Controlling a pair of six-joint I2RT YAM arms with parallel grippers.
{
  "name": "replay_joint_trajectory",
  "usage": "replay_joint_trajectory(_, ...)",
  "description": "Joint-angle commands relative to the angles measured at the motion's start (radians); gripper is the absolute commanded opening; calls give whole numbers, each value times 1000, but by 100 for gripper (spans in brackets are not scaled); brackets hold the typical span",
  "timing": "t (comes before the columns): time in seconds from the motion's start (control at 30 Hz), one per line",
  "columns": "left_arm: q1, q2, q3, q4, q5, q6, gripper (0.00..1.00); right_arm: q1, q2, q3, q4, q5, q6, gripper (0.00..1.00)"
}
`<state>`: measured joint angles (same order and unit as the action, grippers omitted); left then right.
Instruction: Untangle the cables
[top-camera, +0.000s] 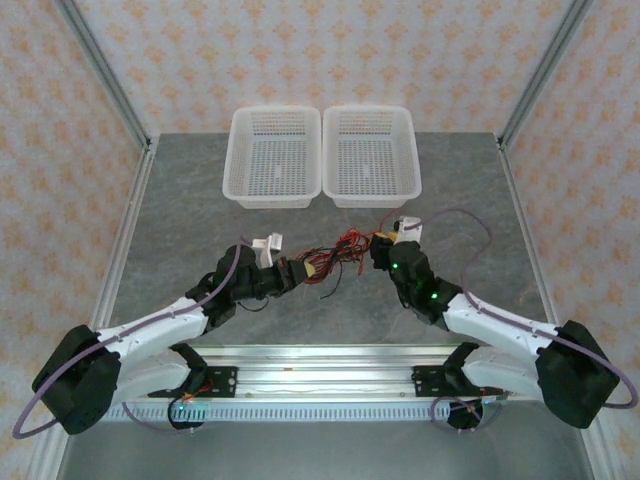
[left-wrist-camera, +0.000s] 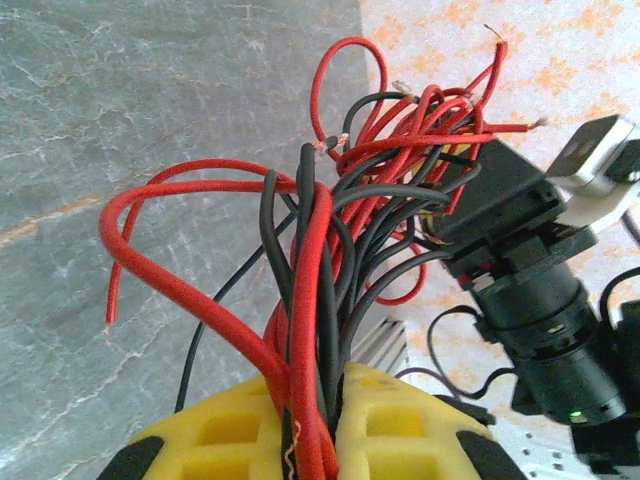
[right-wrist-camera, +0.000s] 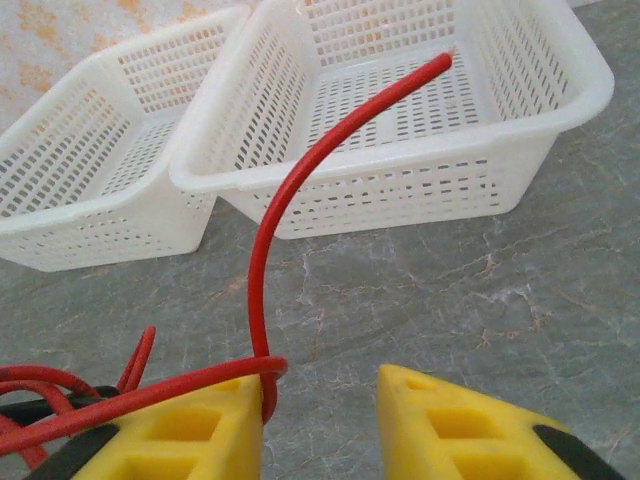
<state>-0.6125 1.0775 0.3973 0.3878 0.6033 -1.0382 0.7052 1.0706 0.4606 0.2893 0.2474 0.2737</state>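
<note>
Two arms: both reach inward over the grey desk (top-camera: 180, 230) with elbows bent low, and their wrists turn toward each other near its middle.
Cables: a tangle of thin red and black cables (top-camera: 335, 255) is strung between the two end effectors, just above the desk and on the near side of two white baskets (top-camera: 272, 200).
Left end effector (left-wrist-camera: 312, 400): its yellow fingers are pressed together on the thick root of the bundle. The strands fan up and away from it toward the right arm.
Right end effector (right-wrist-camera: 325, 385): its fingers stand apart, bare desk shows in the gap, and nothing is pinched.
Red strand (right-wrist-camera: 262, 250): it crosses the top of the finger nearest the tangle and hooks round that finger's inner edge. From there it curves up toward the baskets, its end free in the air.
Key relation: the tangle lies off the right end effector's left side, its long axis running left to right between the arms. The hooked strand touches one finger but is not centred in the gap.
Nearer arm: the right arm is nearer the loose strand, while the left acts as anchor.
Next move, as a judgement: the right fingers would need the strand between them before closing and drawing it away from the left grip.
Risk: the strand may slip off the finger, or drag the whole knot along.
</note>
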Motion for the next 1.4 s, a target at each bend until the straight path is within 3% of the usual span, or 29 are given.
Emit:
replay_joint_trajectory(0.0, 14, 24, 20, -75, 14, 83, 0, -30, 3, 80, -52, -35, -84, 41)
replay_joint_trajectory(0.43, 14, 223, 121, -82, -32, 210, 0, -32, 163, 328, -580, -360, 105, 49)
replay_joint_trajectory(0.63, 14, 259, 124, 10, -9, 171, 0, -32, 172, 316, -643, -494, 186, 69)
replay_joint_trajectory(0.77, 13, 262, 134, 17, -22, 161, 0, -29, 116, 313, -673, -515, 196, 80)
replay_joint_trajectory(0.93, 14, 277, 152, 10, -30, 156, 0, 10, 114, 330, -749, -456, 221, 83)
replay_joint_trajectory(1.1, 14, 271, 130, 81, -46, 90, 0, 89, 175, 293, -674, -415, 361, 85)
replay_joint_trajectory(1.23, 11, 249, 70, 246, -64, -31, 0, 133, 155, 219, -450, -431, 552, 82)
replay_joint_trajectory(1.37, -2, 214, 36, 305, -118, -81, 0, 150, 135, 156, -237, -449, 699, 79)
